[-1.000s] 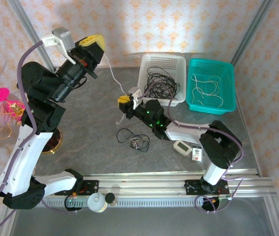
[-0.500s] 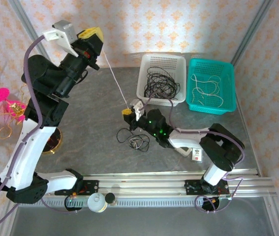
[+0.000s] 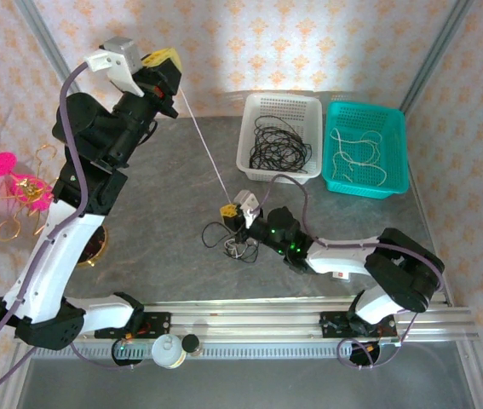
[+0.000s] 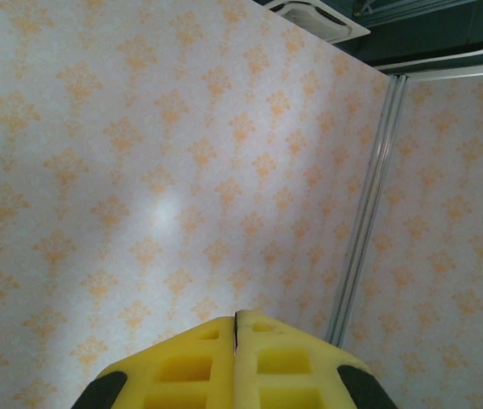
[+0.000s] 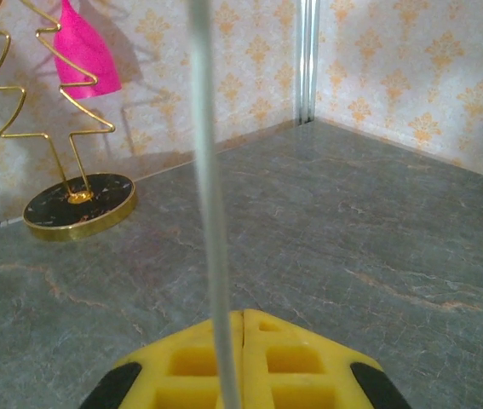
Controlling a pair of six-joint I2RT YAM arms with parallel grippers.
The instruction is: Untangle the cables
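Note:
A white cable (image 3: 203, 145) runs taut through the air between my two grippers. My left gripper (image 3: 166, 61) is raised at the back left, its yellow jaws (image 4: 236, 313) pressed shut on the cable's upper end. My right gripper (image 3: 228, 209) is low over the table's middle, shut on the lower end. In the right wrist view the white cable (image 5: 209, 170) rises straight up past the shut yellow fingers (image 5: 243, 313). A small tangle of black and white cables (image 3: 228, 240) lies on the table just below the right gripper.
A white basket (image 3: 309, 104) holds black cables and a teal basket (image 3: 399, 128) holds white ones, both at the back right. A gold wire stand on a black base (image 5: 79, 204) with a pink piece (image 3: 1, 164) stands at the left. A small card (image 3: 341, 274) lies by the right arm.
The white cable went from slack to taut. My right gripper closed and moved nearer and slightly right, down to the tangle. The left arm shifted a little.

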